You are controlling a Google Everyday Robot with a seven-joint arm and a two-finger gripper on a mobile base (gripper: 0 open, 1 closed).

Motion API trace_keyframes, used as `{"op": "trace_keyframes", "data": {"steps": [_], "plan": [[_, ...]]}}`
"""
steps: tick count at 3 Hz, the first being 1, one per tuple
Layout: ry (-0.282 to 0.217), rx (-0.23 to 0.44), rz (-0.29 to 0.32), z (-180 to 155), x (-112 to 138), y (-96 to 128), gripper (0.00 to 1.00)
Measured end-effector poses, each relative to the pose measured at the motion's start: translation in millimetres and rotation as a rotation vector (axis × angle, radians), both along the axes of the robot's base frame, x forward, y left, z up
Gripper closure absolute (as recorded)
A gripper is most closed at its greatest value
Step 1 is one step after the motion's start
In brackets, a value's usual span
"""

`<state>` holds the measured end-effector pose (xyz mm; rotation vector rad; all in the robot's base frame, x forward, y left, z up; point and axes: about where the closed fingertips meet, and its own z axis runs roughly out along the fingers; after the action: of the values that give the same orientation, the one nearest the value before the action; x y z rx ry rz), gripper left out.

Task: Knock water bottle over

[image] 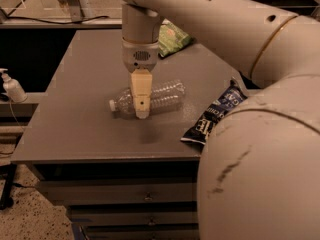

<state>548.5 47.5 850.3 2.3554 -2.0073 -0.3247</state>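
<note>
Camera view, only one.

- My pincer (141,112) hangs tip-down over the middle of the grey flat-topped desk (75,89). Apart or together: cannot tell.
- The clear ribbed plastic water bottle with a white cap (165,96) lies on its side just behind the pincer tip. Its cap sticks out on one side and its body on the other. Touching the pincer or just clear of it: cannot tell.
- The dark blue foil chip bag (214,115) lies beyond the bottle's base end, near the desk edge. The green crinkled bag (172,34) sits well behind the pincer.
- The small white pump dispenser (12,87) stands far off on the cap side, off the desk.

Judgement: the bottle is down, so the knock looks done. A ribbed round body should roll easily, so I'd best rise straight up with no sideways sweep and keep the tip from dragging it toward the edge.
</note>
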Motion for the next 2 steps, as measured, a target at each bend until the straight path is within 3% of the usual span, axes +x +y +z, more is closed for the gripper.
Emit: {"op": "trace_keyframes", "data": {"steps": [2], "plan": [[0.002, -0.001, -0.006, 0.2, -3.4, -2.4, 0.00]]}}
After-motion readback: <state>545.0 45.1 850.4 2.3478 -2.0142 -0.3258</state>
